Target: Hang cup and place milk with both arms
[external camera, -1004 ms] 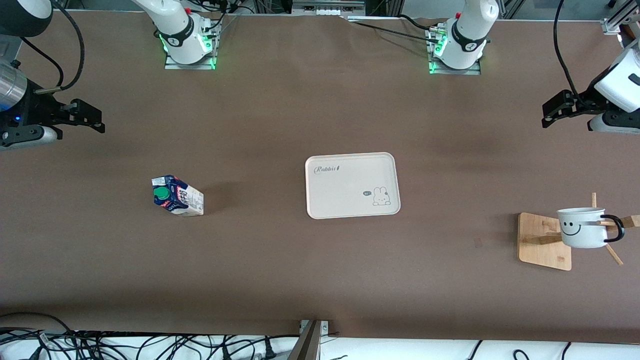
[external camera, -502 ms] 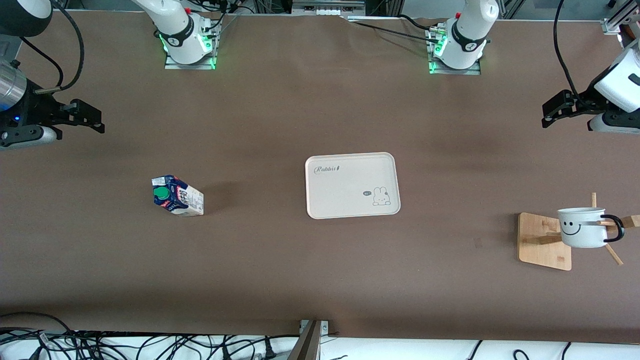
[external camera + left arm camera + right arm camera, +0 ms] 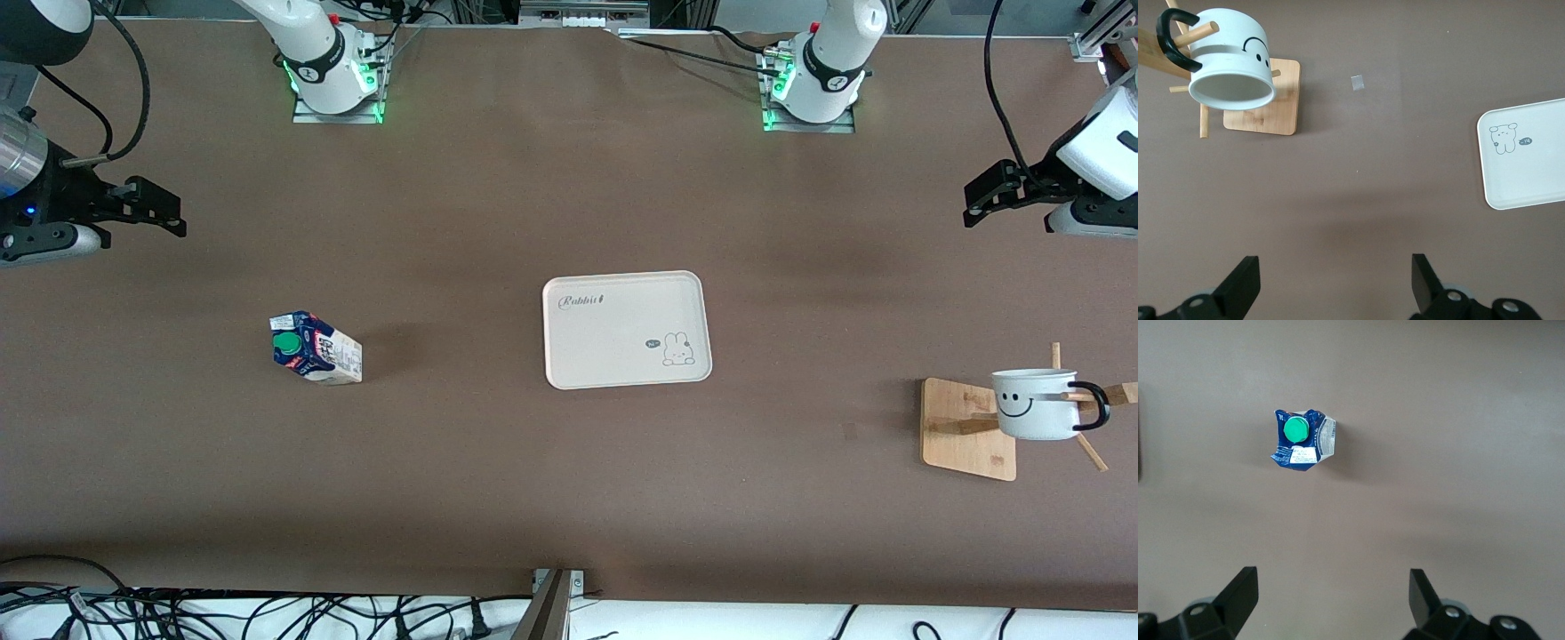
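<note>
The white smiley cup [image 3: 1035, 405] hangs by its black handle on a peg of the wooden rack [image 3: 967, 430] at the left arm's end; it also shows in the left wrist view [image 3: 1230, 69]. The milk carton [image 3: 315, 348] with blue top and green cap stands on the table toward the right arm's end, and shows in the right wrist view [image 3: 1302, 440]. My left gripper [image 3: 975, 206] is open and empty, up over bare table at the left arm's end [image 3: 1335, 283]. My right gripper [image 3: 169, 213] is open and empty over bare table at the right arm's end [image 3: 1331, 600].
A cream tray [image 3: 626, 330] with a rabbit print lies mid-table, seen also in the left wrist view [image 3: 1528, 153]. A small pale scrap [image 3: 1357, 83] lies on the table near the rack. Cables run along the table's near edge [image 3: 267, 613].
</note>
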